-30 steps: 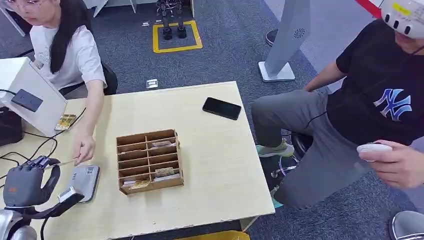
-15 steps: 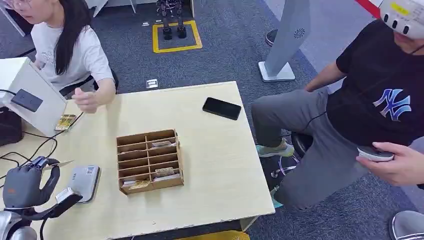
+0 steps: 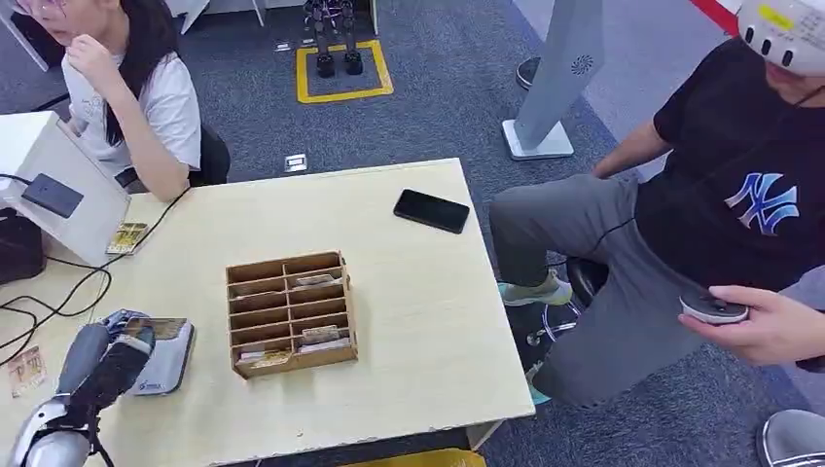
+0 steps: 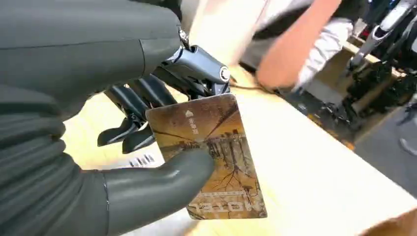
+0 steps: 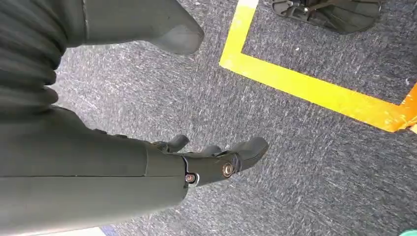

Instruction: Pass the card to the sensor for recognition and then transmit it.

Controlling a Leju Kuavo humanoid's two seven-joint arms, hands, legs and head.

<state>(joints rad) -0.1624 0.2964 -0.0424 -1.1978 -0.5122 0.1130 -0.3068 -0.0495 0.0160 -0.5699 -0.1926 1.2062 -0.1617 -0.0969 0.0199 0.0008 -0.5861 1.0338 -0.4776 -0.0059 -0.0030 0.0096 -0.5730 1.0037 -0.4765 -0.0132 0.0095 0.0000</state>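
My left hand (image 3: 109, 358) hangs over the near left part of the table and pinches a brown picture card (image 3: 158, 329) between thumb and fingers. The card is over the flat grey sensor (image 3: 167, 368), which lies on the tabletop; whether they touch I cannot tell. In the left wrist view the card (image 4: 216, 162) is flat under my thumb (image 4: 162, 174), with the darker fingers behind it. My right hand (image 5: 211, 164) hangs above the grey carpet, its fingers apart and holding nothing.
A wooden slotted organizer (image 3: 290, 313) with several cards stands mid-table, and a black phone (image 3: 431, 210) lies farther back. A white box (image 3: 58, 190) with a dark reader, cables and loose cards (image 3: 26, 370) sit at the left. One person sits behind the table, another at the right.
The person behind the table pulled a hand back from near my left hand up to the face. My left hand turned and carried the card over the sensor. A loose card now shows at the left.
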